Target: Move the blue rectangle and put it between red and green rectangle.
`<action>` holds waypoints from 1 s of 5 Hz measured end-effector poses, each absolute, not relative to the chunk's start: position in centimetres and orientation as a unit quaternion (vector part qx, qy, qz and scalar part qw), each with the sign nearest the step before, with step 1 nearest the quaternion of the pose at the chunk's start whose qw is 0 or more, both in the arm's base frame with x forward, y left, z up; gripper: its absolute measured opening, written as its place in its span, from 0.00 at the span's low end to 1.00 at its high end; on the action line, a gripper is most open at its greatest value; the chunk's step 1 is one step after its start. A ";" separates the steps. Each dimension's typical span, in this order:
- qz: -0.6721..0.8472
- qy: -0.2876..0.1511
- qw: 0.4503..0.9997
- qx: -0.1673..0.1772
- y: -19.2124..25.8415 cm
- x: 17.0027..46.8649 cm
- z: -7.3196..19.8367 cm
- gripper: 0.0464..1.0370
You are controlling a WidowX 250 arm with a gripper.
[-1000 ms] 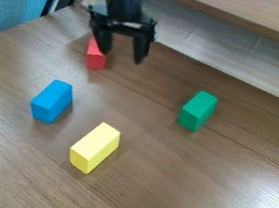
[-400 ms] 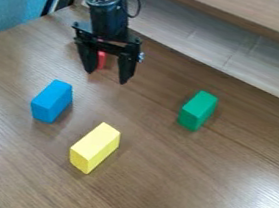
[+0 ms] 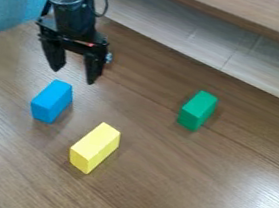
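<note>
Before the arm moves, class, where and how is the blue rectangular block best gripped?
Probably around the middle of the blue rectangular block, coming from above, with the open jaws across its two long sides. It lies lengthwise on the brown wood-grain table, so its narrow width is the easier span, and the yellow rectangular block stands apart from it.

The blue oblong block (image 3: 51, 101), yellow oblong block (image 3: 95, 147) and green oblong block (image 3: 198, 110) are each plain, the two-fingered gripper (image 3: 73, 76) is black, the wood-look tabletop (image 3: 161, 186) is brown with streaky grain, and the upright panel (image 3: 9, 2) is mottled light blue.
</note>
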State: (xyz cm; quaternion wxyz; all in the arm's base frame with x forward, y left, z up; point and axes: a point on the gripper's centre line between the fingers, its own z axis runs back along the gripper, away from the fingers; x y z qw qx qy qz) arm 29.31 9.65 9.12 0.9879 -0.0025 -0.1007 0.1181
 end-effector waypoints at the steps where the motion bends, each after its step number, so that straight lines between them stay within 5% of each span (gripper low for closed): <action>1: 0.137 -0.098 0.986 0.005 11.2 28.2 8.2 0.96; 5: 0.178 -0.068 0.981 -0.028 12.8 27.0 4.1 0.96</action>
